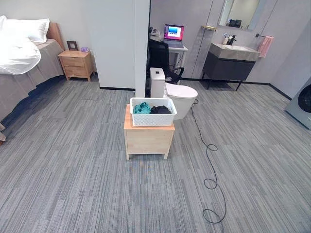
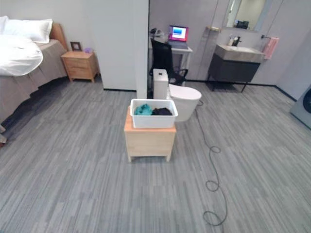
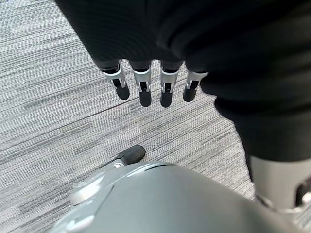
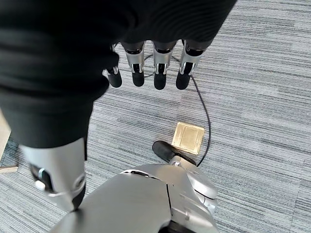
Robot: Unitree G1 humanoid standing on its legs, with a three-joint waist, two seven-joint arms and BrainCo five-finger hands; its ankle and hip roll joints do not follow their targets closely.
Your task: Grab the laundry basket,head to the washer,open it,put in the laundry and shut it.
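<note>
While we looked down across the grey striped floor (image 1: 73, 184), the white laundry basket (image 1: 153, 112) sat on a small wooden worktop (image 1: 148, 138) in the middle of the room, well ahead of us and well apart from both hands. Its walls were perforated, and inside we saw a teal garment (image 1: 142, 108) on our left side lying against a dark garment (image 1: 161, 110) on our right. Just behind the worktop stood a white toilet (image 1: 179, 94) beside a white partition wall (image 1: 119, 43).

Our left robot hand (image 3: 146, 87) hung over bare floor in the left wrist view, its fingers (image 3: 166, 90) straight and relaxed, grasping nothing. Our right robot hand (image 4: 150, 73) hung likewise in the right wrist view, fingers (image 4: 138, 72) released and pointing down at the floor, where a small brass floor plate (image 4: 189, 138) lay.

At the far right edge of the head view we saw part of the washer (image 1: 302, 103), grey with a dark round door, well away from the basket. Farther back stood a dark vanity with a sink (image 1: 231, 60), a pink towel (image 1: 265, 45) on the wall, and a lit laptop (image 1: 174, 33) on a desk. To the far left were a bed (image 1: 22, 60) with white bedding and a wooden nightstand (image 1: 76, 65)
</note>
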